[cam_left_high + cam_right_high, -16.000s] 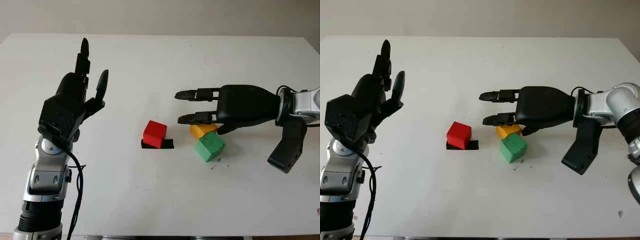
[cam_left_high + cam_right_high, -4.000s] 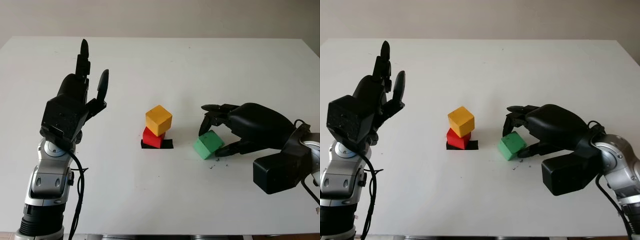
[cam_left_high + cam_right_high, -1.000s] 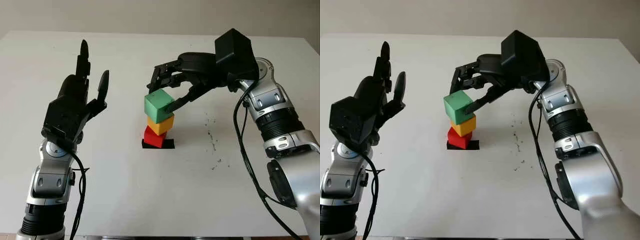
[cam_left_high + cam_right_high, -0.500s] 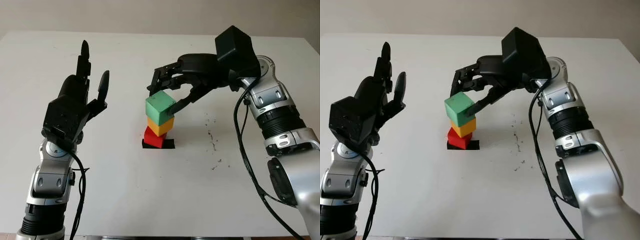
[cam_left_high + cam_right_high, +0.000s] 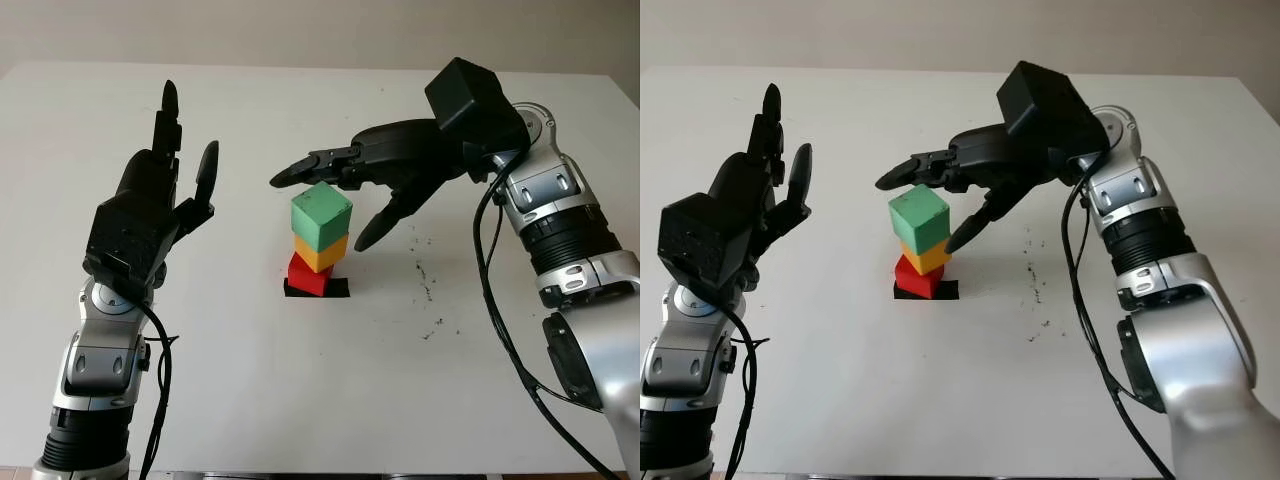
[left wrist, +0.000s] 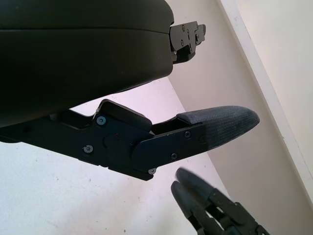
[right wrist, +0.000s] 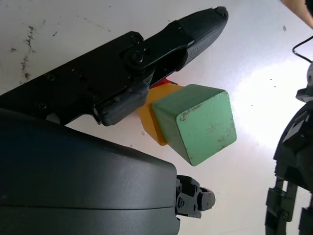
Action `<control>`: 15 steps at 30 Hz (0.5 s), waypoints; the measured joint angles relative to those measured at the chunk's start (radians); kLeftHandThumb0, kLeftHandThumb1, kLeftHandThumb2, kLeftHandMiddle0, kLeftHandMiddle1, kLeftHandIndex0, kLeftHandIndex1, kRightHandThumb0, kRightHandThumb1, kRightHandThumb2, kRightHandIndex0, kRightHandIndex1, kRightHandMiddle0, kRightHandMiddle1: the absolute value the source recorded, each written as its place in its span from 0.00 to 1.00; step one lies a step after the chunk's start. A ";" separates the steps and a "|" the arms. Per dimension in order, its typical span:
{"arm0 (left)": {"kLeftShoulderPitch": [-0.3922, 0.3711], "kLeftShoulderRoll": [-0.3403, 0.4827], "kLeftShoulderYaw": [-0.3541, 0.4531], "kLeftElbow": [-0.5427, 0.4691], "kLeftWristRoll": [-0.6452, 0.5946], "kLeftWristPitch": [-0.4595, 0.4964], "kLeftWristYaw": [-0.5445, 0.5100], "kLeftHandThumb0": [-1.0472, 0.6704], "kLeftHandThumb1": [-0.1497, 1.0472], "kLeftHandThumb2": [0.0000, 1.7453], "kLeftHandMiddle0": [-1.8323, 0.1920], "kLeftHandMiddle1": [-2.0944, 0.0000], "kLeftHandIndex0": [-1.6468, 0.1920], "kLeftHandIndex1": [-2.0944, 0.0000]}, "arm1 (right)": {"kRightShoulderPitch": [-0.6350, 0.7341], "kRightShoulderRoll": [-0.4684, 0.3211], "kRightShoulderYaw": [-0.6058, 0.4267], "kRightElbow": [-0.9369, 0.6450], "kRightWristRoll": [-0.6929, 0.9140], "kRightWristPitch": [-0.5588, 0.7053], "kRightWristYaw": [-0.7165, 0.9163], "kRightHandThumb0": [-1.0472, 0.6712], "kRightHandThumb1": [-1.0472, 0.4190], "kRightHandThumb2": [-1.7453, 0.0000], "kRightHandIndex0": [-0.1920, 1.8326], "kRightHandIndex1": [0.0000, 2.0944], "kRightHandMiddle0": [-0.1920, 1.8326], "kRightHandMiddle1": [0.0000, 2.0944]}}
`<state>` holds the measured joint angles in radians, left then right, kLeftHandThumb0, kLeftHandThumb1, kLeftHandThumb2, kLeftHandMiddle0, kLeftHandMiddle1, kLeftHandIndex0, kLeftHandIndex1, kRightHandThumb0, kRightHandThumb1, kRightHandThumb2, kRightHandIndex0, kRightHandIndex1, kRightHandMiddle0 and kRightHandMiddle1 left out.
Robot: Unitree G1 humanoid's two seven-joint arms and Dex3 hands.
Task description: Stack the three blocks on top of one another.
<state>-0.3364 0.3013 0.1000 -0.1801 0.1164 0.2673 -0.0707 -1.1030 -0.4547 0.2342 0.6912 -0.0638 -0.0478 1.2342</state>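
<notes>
White table (image 5: pixel 300 400) carried everything. The left hand (image 5: pixel 150 215) was raised at the left, open. The right hand (image 5: pixel 400 175) hovered open around the stack, released: green block (image 5: pixel 320 214) atop yellow block (image 5: pixel 322 255) atop red block (image 5: pixel 306 275).

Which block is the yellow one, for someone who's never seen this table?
On the white table, find the small black mat near the middle, under the open right hand. A three-block tower stands on it. The yellow block is the middle one, between the red block below and the green block on top.
</notes>
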 measured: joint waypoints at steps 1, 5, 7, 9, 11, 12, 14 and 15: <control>0.000 0.000 0.000 0.000 0.000 0.000 0.000 0.12 1.00 0.41 1.00 1.00 1.00 1.00 | 0.000 0.000 -0.004 -0.007 0.005 -0.001 -0.001 0.00 0.10 0.97 0.00 0.00 0.00 0.00; 0.000 0.000 0.000 0.000 0.000 0.000 0.000 0.12 1.00 0.41 1.00 1.00 1.00 1.00 | 0.001 -0.002 -0.015 -0.044 0.015 -0.005 -0.026 0.00 0.09 0.97 0.00 0.00 0.00 0.00; 0.000 0.000 0.000 0.000 0.000 0.000 0.000 0.13 1.00 0.41 1.00 1.00 1.00 1.00 | 0.004 -0.005 -0.031 -0.069 0.034 0.014 -0.041 0.01 0.09 0.96 0.00 0.00 0.00 0.00; 0.000 0.000 0.000 0.000 0.000 0.000 0.000 0.13 1.00 0.41 1.00 1.00 1.00 1.00 | 0.027 -0.008 -0.067 -0.120 0.055 0.066 -0.101 0.00 0.03 0.95 0.00 0.00 0.00 0.00; 0.000 0.000 0.000 0.000 -0.001 -0.001 0.001 0.13 1.00 0.41 1.00 1.00 1.00 1.00 | 0.082 -0.007 -0.127 -0.193 0.090 0.123 -0.198 0.03 0.01 0.87 0.00 0.00 0.00 0.00; 0.001 -0.001 0.001 0.000 -0.002 -0.002 0.002 0.13 1.00 0.41 1.00 1.00 1.00 1.00 | 0.121 -0.006 -0.159 -0.234 0.106 0.134 -0.253 0.03 0.00 0.82 0.00 0.00 0.00 0.00; 0.008 -0.003 0.006 0.000 -0.006 -0.004 0.005 0.13 1.00 0.41 1.00 1.00 1.00 1.00 | 0.200 0.003 -0.208 -0.312 0.125 0.137 -0.359 0.06 0.00 0.75 0.00 0.00 0.00 0.00; 0.015 -0.004 0.008 0.000 -0.007 -0.005 0.007 0.13 1.00 0.41 1.00 1.00 1.00 1.00 | 0.240 0.015 -0.235 -0.349 0.144 0.147 -0.410 0.08 0.00 0.73 0.00 0.00 0.00 0.00</control>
<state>-0.3218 0.2975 0.1080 -0.1803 0.1092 0.2624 -0.0641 -0.8634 -0.4401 -0.0007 0.3420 0.0804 0.0989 0.8241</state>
